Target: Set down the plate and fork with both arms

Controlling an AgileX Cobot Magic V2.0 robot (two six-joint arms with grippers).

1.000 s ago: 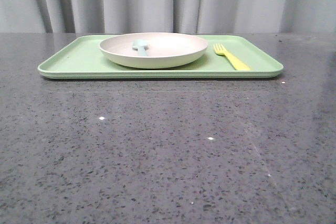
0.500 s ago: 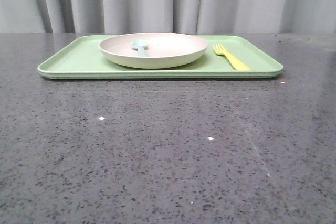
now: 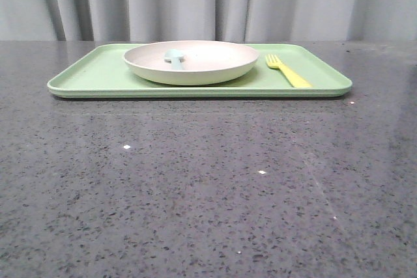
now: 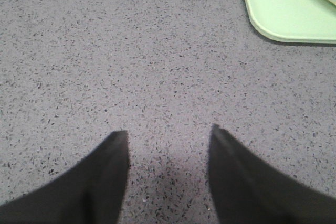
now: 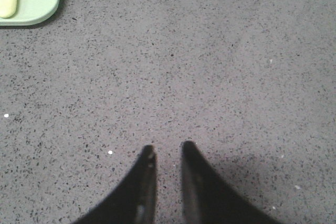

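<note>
— Nothing on the table had moved since the earlier frames, had it?
— Hardly; the light-green tray sat where it was, perhaps a hair to the right in the front view.
— And the plate?
— It rested on the tray, near the middle, with its small pale-blue figure inside. The fork lay flat on the tray just beside the plate, on the right, tines pointing away from the robot.
— The left gripper?
— It hung over bare grey speckled table, fingers about half open, gripping nothing, a tray corner nearby.
— The right gripper?
— Fingers nearly together, a narrow gap between the tips, nothing between them; the fork's handle end showed well apart.
</note>
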